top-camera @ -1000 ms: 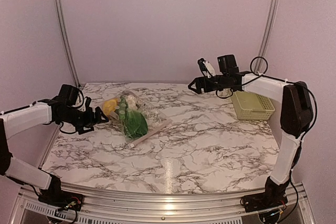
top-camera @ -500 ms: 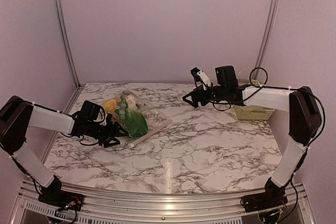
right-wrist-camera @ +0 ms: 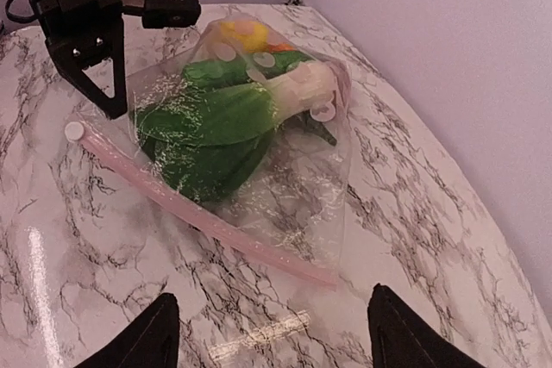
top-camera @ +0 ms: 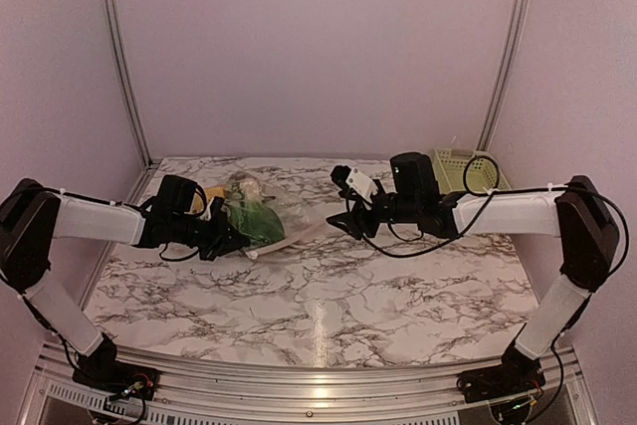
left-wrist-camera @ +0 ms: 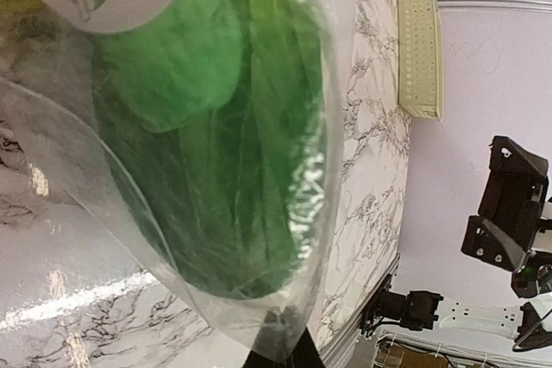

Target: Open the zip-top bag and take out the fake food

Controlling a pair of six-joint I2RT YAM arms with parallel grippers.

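The right gripper hangs well above the white, grey-veined marble table with its two black fingers spread wide and nothing between them. It points at the clear, crinkly zip-top bag but stands apart from it. The bag lies flat on the left-centre of the table, its pinkish-white zip strip along the edge that faces this gripper. The left gripper has come in low to the far side of the bag. Its fingers are shut, with the tips at the bag's edge. They nip the film. The left wrist view is more than half filled by wrinkled film pressed close over the fake food, and both dark fingertips show, closed on the film at the bottom edge. Inside the bag the leafy green piece is plain to see, with a yellow piece behind it. The other pieces are overlapped and hard to make out. A pale green slatted plastic basket sits at the far right, partly behind the right arm.
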